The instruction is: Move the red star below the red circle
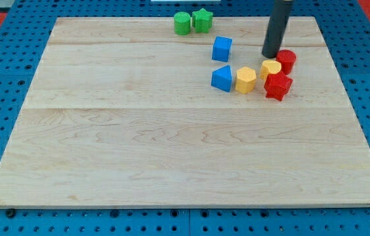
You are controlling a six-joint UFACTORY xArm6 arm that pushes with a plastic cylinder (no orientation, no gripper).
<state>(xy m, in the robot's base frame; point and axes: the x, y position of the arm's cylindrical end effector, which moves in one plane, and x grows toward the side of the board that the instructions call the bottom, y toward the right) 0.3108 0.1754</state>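
Red star (278,86) just below my tip (270,56)

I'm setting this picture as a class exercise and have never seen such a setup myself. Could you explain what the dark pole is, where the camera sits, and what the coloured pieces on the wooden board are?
The dark pole is the end of a robot arm. It has no hand and holds nothing; it only pushes blocks with my tip. There is one camera, looking down at the wooden board from the front.

My tip stands at the view's upper right, just left of the red circle and above the yellow heart. The red star lies right below them. Leftward sit a yellow hexagon, a blue triangular block and a blue cube. Near the top edge are a green cylinder and a green star.
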